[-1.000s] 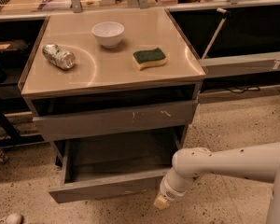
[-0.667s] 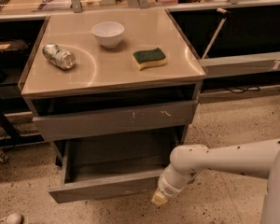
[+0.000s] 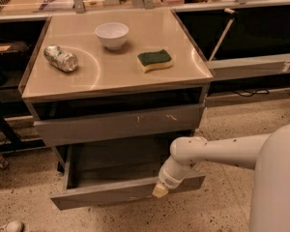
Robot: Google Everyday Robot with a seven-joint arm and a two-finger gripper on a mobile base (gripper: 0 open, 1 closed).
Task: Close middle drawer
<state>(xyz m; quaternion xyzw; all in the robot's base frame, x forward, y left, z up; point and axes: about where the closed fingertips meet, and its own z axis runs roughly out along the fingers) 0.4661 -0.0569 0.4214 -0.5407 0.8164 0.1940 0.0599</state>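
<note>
Tool point(image 3: 160, 190) is set at the middle drawer point(image 3: 121, 170), right of centre, its state not discernible. Judged stiff and free-sliding, its flat front is best pushed.

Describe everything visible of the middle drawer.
The middle drawer is a wide, shallow grey box with a plain handleless front and a grey floor, seemingly painted board. It stands pulled well out and level beneath the scuffed drawer front above. The gripper sits against its front's upper edge, right of centre.
</note>
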